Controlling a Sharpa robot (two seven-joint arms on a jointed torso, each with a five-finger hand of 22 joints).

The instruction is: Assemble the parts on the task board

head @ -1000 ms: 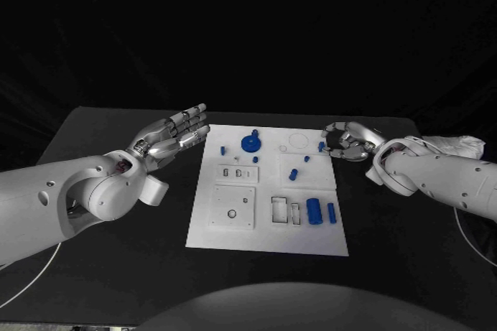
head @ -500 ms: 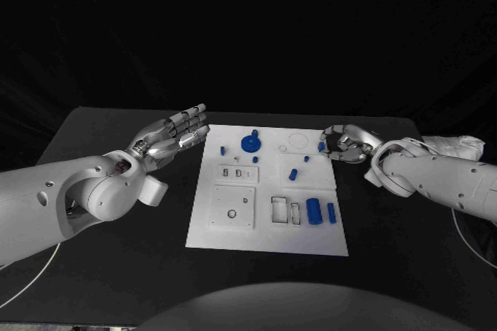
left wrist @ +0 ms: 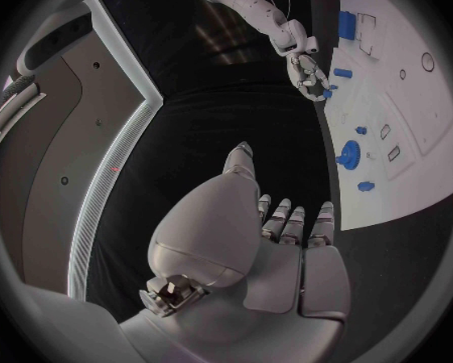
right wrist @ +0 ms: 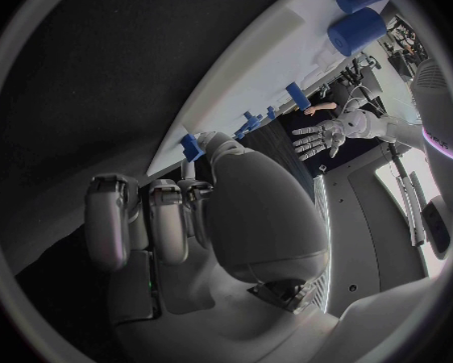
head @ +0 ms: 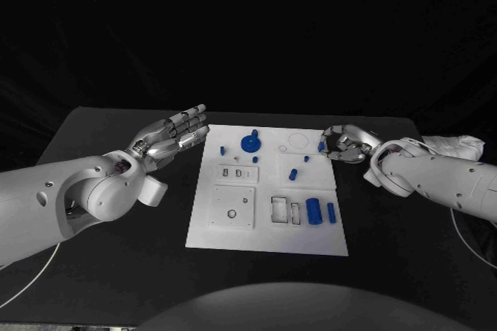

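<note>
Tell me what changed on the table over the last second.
The right hand edged slightly inward along the task board's far right edge, fingers curled beside a small blue part; whether it holds that part is unclear. The left hand stayed open beside the board, and the other parts did not move.

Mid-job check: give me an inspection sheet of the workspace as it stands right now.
Surface: black table, bare around the board.
Job's things: white task board at centre; blue parts on it, among them a round knob piece at the far end and a cylinder near the right edge.
Clutter: a crumpled white bag or cloth behind the right arm.
Hands: left hand open, fingers spread, left of the board; right hand at the board's far right edge, fingers curled; grip unclear.
Cables: thin white cable by the left arm.
Surroundings: dark backdrop.
</note>
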